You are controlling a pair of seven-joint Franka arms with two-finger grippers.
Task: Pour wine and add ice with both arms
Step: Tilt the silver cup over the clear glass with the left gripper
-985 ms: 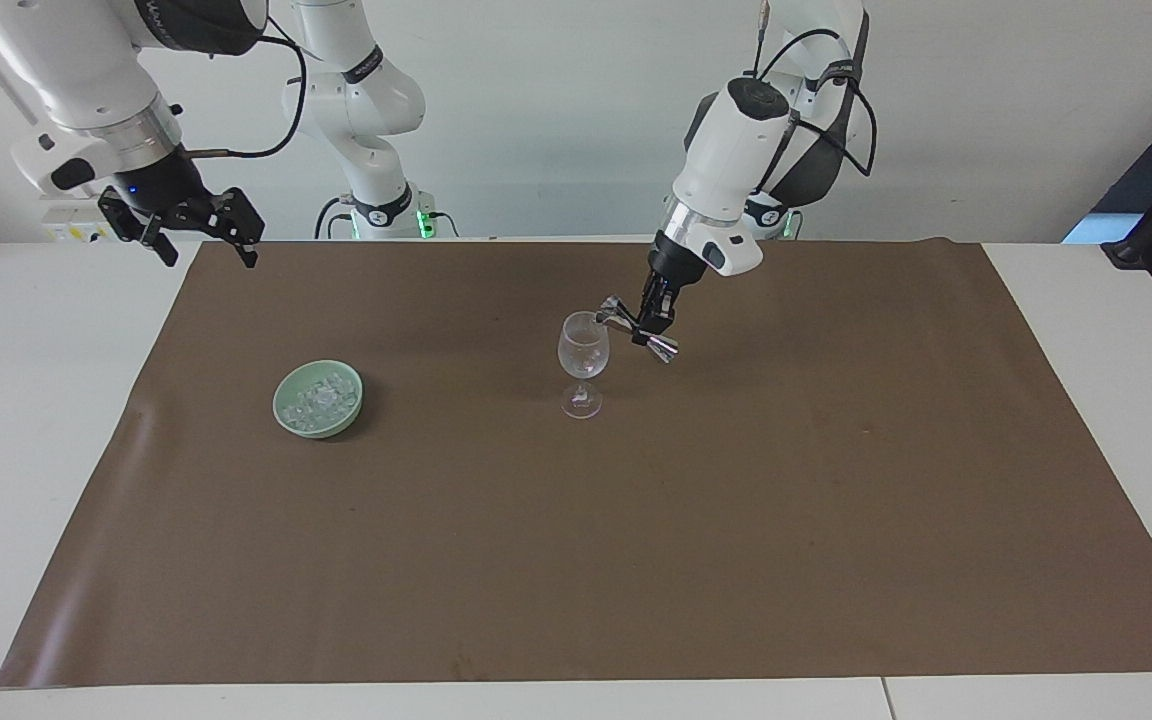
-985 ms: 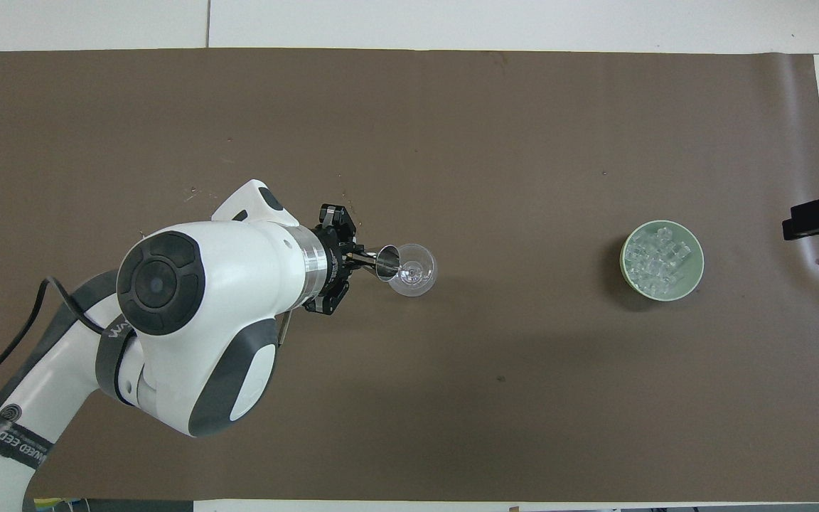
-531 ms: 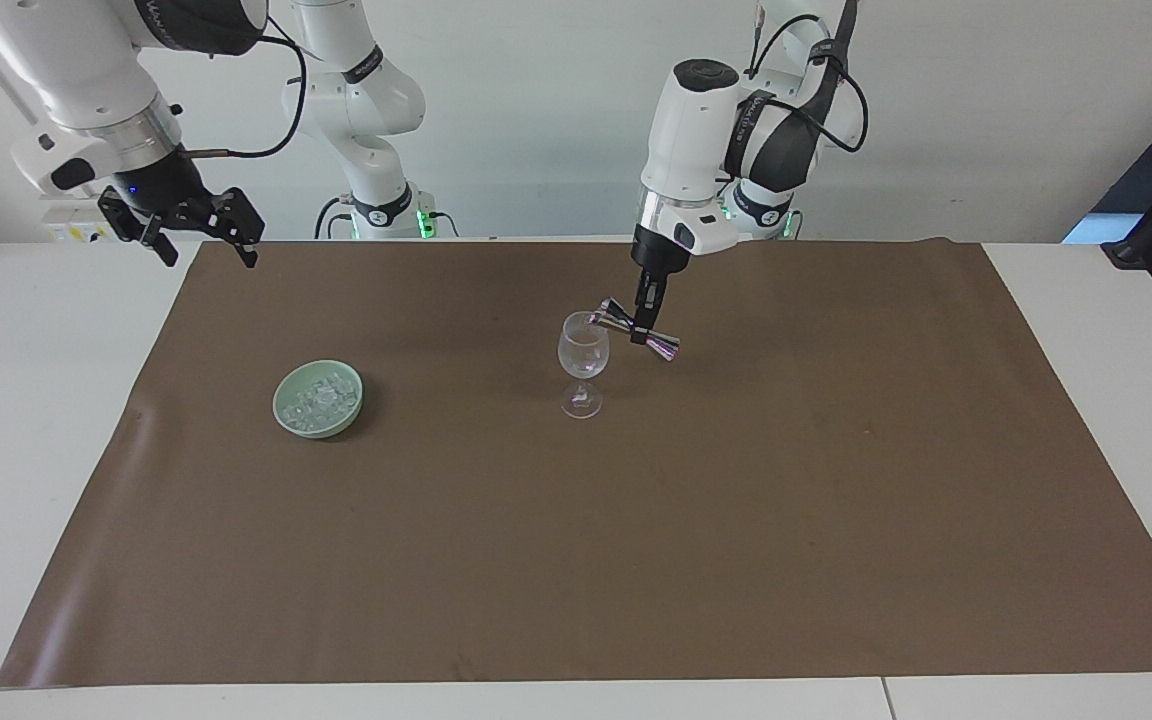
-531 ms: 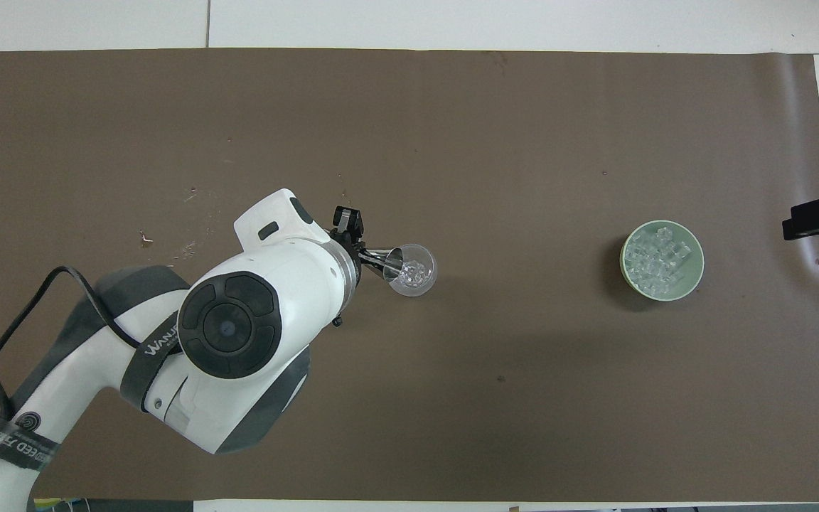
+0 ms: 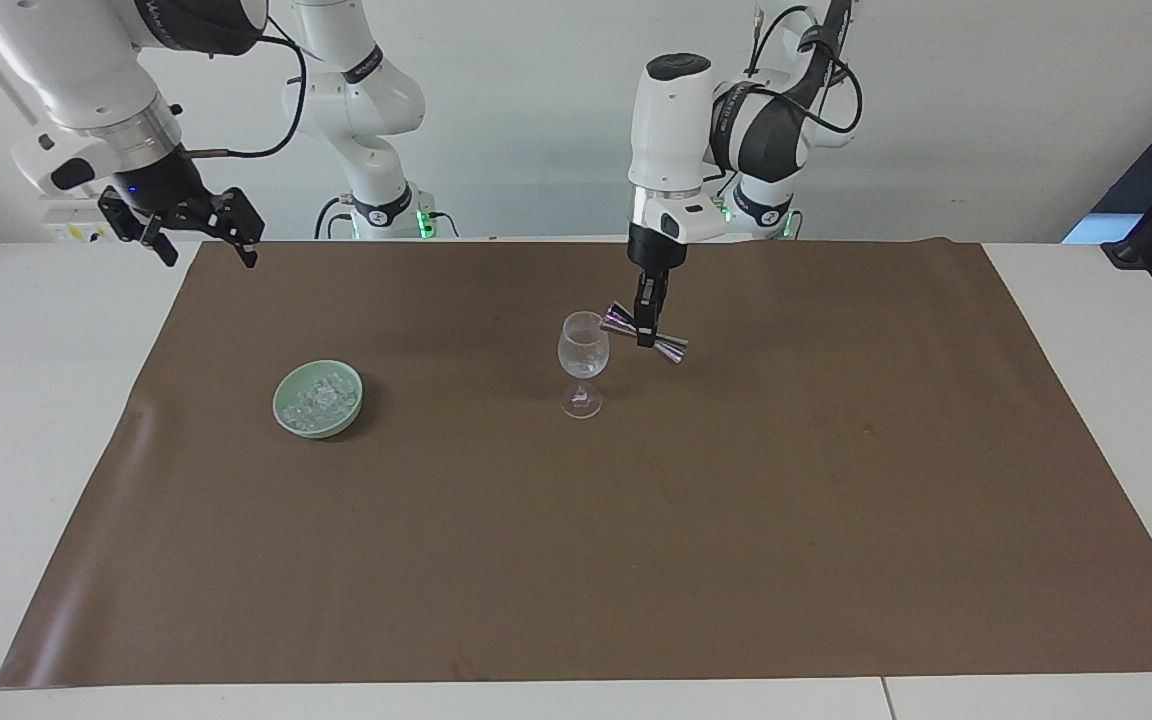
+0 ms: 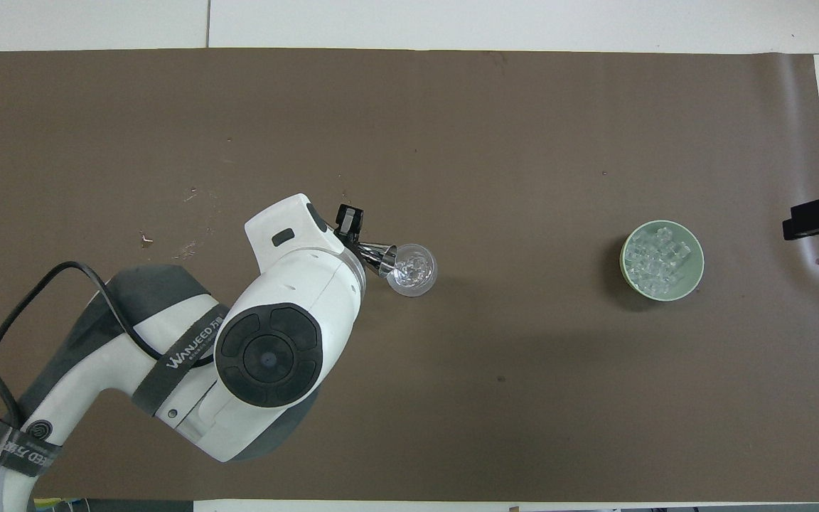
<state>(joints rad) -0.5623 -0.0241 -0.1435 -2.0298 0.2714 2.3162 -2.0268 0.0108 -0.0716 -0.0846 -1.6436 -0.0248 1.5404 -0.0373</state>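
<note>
**Left end effector tips a jigger at the wine glass; right arm waits**

The left end effector (image 5: 648, 325) is clamped on the waist of a metal jigger (image 5: 646, 333), which lies nearly on its side, one cone's mouth at the rim of the wine glass (image 5: 583, 362) and the other cone pointing away toward the left arm's end of the counter. In the overhead view the jigger (image 6: 379, 257) meets the edge of the glass (image 6: 411, 269), while the arm's white wrist covers most of the end effector. The glass stands upright on the brown mat (image 5: 636, 550), near its middle; whether there is liquid in it cannot be told.

The ice (image 5: 320, 397) sits heaped in a pale green bowl (image 5: 286, 415) on the mat, well apart from the glass, toward the right arm's end of the counter.

The right end effector (image 5: 204, 232) waits raised over the mat's edge at that end, its fingers spread apart and holding nothing.
</note>
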